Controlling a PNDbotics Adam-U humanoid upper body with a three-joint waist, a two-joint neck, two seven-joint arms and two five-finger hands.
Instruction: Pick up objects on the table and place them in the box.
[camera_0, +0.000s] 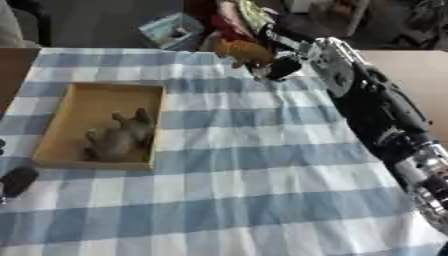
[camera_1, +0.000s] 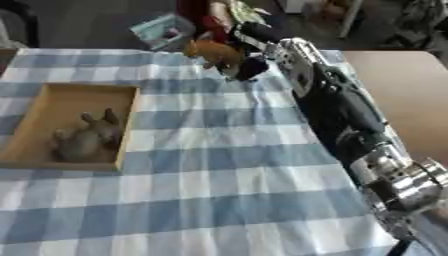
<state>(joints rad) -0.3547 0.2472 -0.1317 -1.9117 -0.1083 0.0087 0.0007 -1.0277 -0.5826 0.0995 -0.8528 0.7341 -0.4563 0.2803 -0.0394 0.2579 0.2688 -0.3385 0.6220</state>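
Right hand (camera_0: 278, 64) reaches to the far side of the table from the box (camera_0: 52, 150), fingers curled around an orange toy animal (camera_0: 245, 52). The toy sits high in the grasp and looks clear of the checked cloth (camera_0: 262, 190), probably lifted for the carry. The box lies on the cloth, well apart from the toy, and already holds a grey toy animal (camera_0: 118, 137). Left hand (camera_0: 16, 181) shows only in the left eye view, a dark shape just below the box's near corner; can't tell its fingers. Right eye view shows more of the forearm instead.
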